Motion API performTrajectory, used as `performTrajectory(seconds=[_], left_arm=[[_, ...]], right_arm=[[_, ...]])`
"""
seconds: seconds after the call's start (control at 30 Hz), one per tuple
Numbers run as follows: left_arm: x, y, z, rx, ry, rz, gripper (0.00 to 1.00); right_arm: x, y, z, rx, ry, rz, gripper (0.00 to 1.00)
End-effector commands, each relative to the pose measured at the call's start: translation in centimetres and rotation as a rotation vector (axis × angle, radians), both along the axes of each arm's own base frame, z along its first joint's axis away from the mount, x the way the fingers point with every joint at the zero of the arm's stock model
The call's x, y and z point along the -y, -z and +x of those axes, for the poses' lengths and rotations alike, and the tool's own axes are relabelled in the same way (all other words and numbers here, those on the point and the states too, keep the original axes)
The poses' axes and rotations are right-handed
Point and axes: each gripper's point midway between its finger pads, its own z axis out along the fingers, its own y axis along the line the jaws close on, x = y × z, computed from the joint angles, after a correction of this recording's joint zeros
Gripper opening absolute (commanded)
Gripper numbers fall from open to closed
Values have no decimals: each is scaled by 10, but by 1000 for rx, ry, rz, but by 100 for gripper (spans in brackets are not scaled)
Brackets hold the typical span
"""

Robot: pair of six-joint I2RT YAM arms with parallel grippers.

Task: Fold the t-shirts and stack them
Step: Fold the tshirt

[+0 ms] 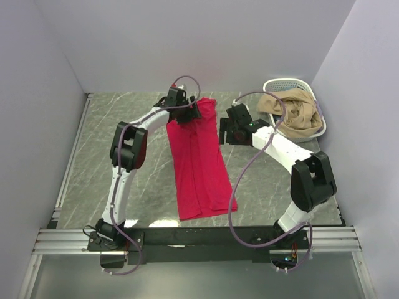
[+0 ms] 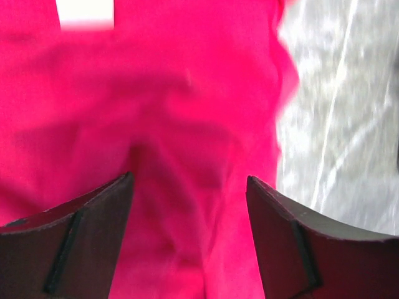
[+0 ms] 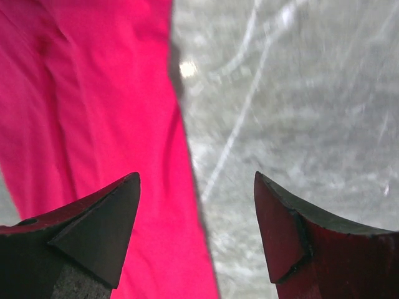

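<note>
A crimson-red t-shirt [image 1: 199, 161] lies folded into a long narrow strip down the middle of the grey marble table [image 1: 93, 162]. My left gripper [image 1: 189, 111] hovers over its far end, open, with red cloth [image 2: 187, 124] below its jaws and a white neck label [image 2: 85, 14] beyond. My right gripper [image 1: 221, 131] stands open at the strip's right edge; its left finger is over the red cloth [image 3: 93, 124], its right finger over bare table [image 3: 293, 112]. Neither gripper holds anything. A tan t-shirt [image 1: 296, 115] lies crumpled in the basket.
A white plastic lattice basket [image 1: 282, 84] stands at the back right corner. White walls close in the table on three sides. A metal rail [image 1: 72, 152] runs along the table's left edge.
</note>
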Motion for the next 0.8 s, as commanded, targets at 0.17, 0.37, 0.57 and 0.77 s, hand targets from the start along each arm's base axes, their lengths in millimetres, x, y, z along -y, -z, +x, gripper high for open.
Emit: performTrajectory(seconds=[0.17, 0.37, 0.57, 0.77], left_arm=[[34, -172, -49, 373, 153, -90, 84], [23, -177, -109, 290, 96, -97, 84], [-24, -124, -193, 171, -50, -140, 84], [-53, -69, -269, 46, -179, -15, 82]], right_arm=[[24, -8, -37, -5, -62, 43, 80], [18, 5, -60, -66, -88, 103, 80], [9, 22, -93, -116, -122, 210, 80], [23, 39, -114, -138, -93, 188, 81]])
